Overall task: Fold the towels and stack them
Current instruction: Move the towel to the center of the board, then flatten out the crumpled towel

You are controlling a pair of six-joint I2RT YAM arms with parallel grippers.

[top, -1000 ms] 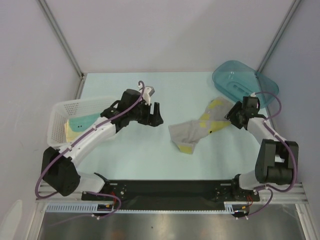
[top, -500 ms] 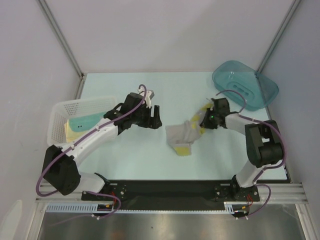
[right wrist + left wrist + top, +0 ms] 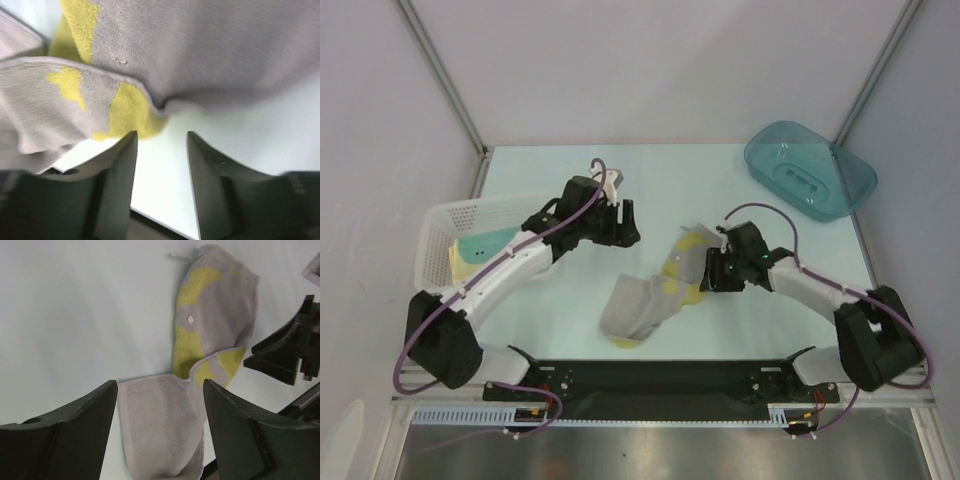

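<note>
A beige-grey towel with yellow patches (image 3: 645, 300) lies crumpled and stretched on the pale table, running from the middle toward the near edge. It shows in the left wrist view (image 3: 210, 315) and the right wrist view (image 3: 200, 50). My right gripper (image 3: 708, 272) is low at the towel's right end, jaws open (image 3: 161, 135), with bare table between them and the yellow hem at one fingertip. My left gripper (image 3: 628, 225) hovers open and empty above and left of the towel (image 3: 160, 387). A pale yellow and teal towel (image 3: 480, 248) lies in the basket.
A white mesh basket (image 3: 440, 225) stands at the left by the left arm. A teal translucent tub (image 3: 810, 170) sits at the back right. The right gripper's fingers (image 3: 280, 350) show at the right edge of the left wrist view.
My right gripper has dragged the beige-grey towel left and toward the near edge, and its jaws now stand open. The left arm has barely moved.
</note>
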